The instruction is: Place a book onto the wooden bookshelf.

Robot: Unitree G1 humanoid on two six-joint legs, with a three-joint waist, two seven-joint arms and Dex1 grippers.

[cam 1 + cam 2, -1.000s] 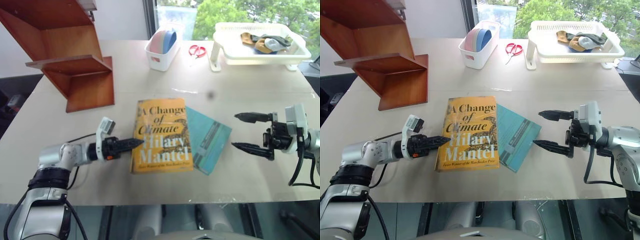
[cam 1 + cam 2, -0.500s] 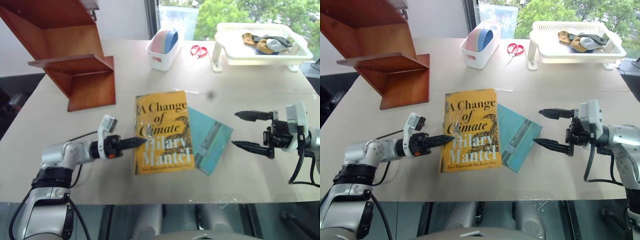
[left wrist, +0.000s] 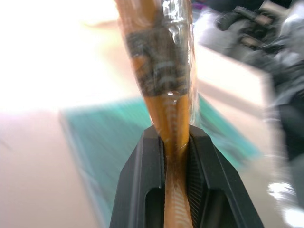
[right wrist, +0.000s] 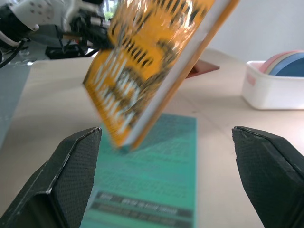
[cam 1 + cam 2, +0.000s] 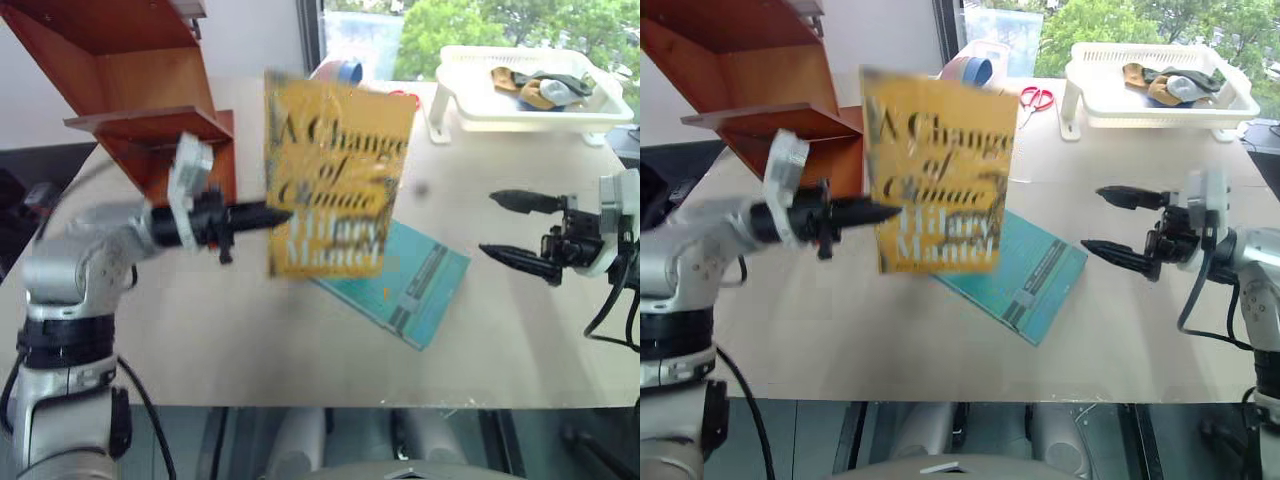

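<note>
The yellow-orange book (image 5: 335, 175), "A Change of Climate", hangs in the air above the table, raised nearly upright with its cover towards me. My left gripper (image 5: 275, 213) is shut on its left edge, and the left wrist view shows both jaws pinching the book's edge (image 3: 161, 57). The reddish-brown wooden bookshelf (image 5: 150, 110) stands at the table's back left, just behind that arm. My right gripper (image 5: 490, 225) hovers open to the right of the book, pointing left with nothing between its fingers.
A thin teal book (image 5: 410, 285) lies flat on the table under the lifted one. At the back stand a white bin of plates (image 5: 975, 60), red scissors (image 5: 1037, 97) and a white tray (image 5: 530, 100) holding cloths.
My left gripper closed on the book's left edge, lifted it off the table and rolled it upright. The teal book is now uncovered. The right gripper rose slightly and stayed open.
</note>
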